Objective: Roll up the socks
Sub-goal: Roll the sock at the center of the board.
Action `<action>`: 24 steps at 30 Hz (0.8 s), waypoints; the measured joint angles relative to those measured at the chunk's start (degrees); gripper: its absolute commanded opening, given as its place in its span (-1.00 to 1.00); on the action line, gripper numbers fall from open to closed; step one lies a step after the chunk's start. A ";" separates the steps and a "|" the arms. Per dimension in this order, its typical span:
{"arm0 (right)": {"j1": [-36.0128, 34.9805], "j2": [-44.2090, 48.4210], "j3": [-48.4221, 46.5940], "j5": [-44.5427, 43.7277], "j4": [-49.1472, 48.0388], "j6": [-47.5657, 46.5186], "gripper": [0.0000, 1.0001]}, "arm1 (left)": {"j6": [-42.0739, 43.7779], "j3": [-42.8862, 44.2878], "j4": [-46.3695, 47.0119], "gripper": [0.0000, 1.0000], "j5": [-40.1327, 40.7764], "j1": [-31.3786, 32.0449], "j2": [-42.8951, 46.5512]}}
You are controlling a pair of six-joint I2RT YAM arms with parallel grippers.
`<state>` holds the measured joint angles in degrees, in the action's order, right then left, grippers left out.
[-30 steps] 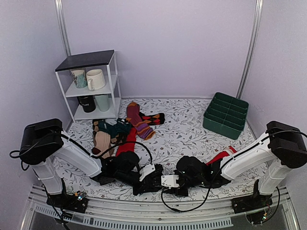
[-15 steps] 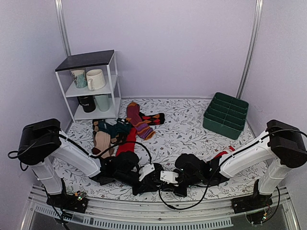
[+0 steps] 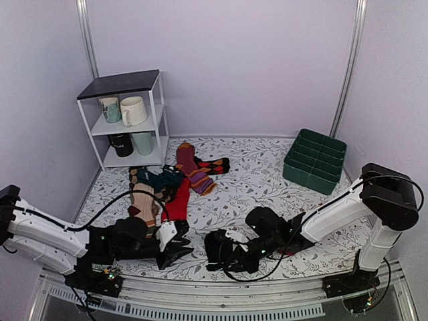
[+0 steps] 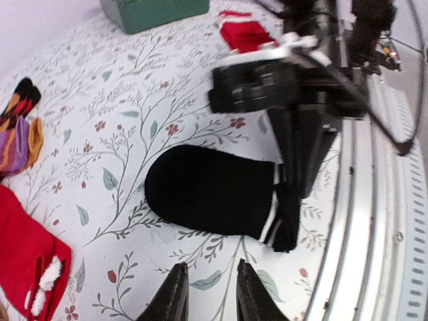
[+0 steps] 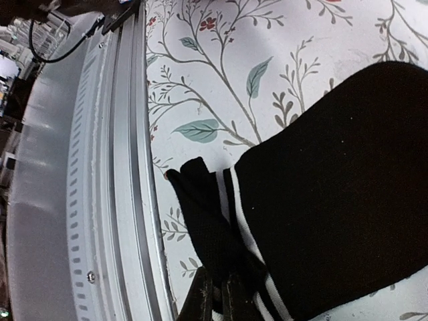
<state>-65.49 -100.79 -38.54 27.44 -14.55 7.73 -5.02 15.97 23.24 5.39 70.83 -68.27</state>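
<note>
- Left wrist view showed my left gripper (image 4: 210, 297) released, fingers spread over the floral tablecloth (image 4: 120, 114), just short of the socks (image 4: 207, 190).
- The socks lay flat, a soft black knit oval with thin white cuff stripes, cuff end near the metal rail (image 4: 374, 207).
- Both wrist views showed my right gripper (image 5: 215, 297) clenched on the folded cuff.
- Open cloth lay beyond the toe.

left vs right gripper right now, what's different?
The left gripper holds nothing, fingers parted; the right gripper is pinched shut on the striped cuff of the socks. The left gripper sits clear of the socks, pointing at them; the right gripper touches them. Both are low over the table near its front edge.
</note>
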 measured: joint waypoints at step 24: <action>12.24 -14.32 -13.55 31.56 16.55 22.16 -1.00 | 19.67 11.65 -1.14 -0.63 -2.91 8.46 -15.02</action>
<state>-53.25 -115.11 -52.10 59.00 2.00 29.89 14.66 27.62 22.11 2.48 79.29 -83.29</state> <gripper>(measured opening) 0.028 0.184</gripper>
